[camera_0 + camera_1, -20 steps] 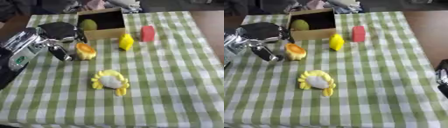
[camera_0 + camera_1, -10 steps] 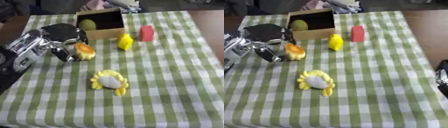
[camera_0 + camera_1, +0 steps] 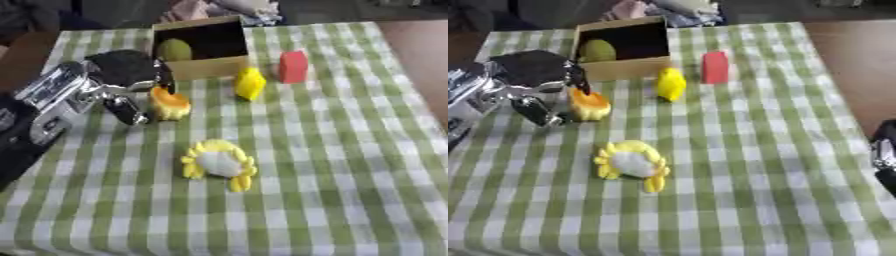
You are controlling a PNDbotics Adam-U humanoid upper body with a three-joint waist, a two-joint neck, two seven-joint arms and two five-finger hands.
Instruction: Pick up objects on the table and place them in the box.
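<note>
Currently: left robot hand (image 3: pixel 122 82) is closing around orange toy (image 3: pixel 170 103), thumb just left of it; box (image 3: pixel 203 47) is lying just beyond, upper right.

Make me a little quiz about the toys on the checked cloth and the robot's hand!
1. True or false: the box already holds a green round thing.
2. Which toy is the left hand touching: A the orange toy, B the red block, C the yellow-and-white toy?
3. What lies between the orange toy and the red block?

Key: 1 true. 2 A. 3 the small yellow toy.
</note>
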